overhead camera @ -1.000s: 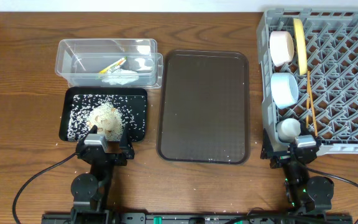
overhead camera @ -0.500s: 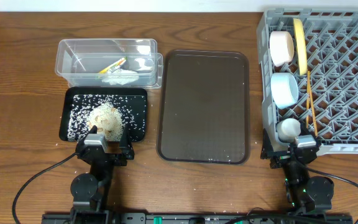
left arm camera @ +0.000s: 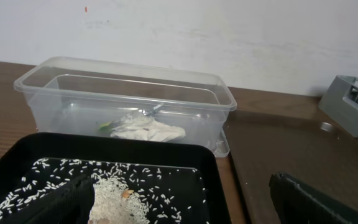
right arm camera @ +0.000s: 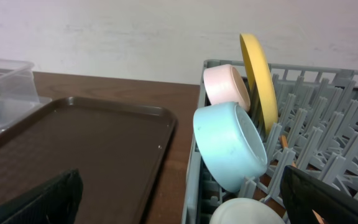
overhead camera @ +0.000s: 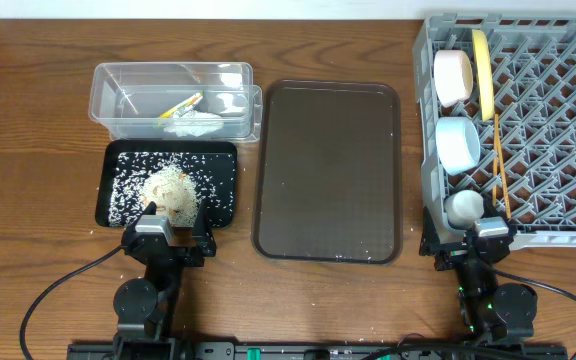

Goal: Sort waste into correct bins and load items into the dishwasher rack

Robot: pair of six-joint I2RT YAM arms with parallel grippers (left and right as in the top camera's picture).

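The grey dishwasher rack [overhead camera: 548, 120] at the right holds a beige bowl [overhead camera: 453, 77], a yellow plate [overhead camera: 482, 70] on edge, a light blue bowl [overhead camera: 457, 144], a white cup [overhead camera: 463, 207] and wooden chopsticks [overhead camera: 500, 175]. The clear tub [overhead camera: 173, 100] holds the green-and-orange wrapper [overhead camera: 181, 106] and a crumpled white piece. The black tray [overhead camera: 168, 183] holds a pile of rice [overhead camera: 168, 190] and scattered grains. My left gripper [overhead camera: 166, 240] is open at the black tray's near edge. My right gripper [overhead camera: 473, 243] is open at the rack's near left corner, empty.
A dark brown serving tray [overhead camera: 330, 170] lies between the bins and the rack, with a few crumbs on it. Both arms sit at the table's near edge. Cables run along the front.
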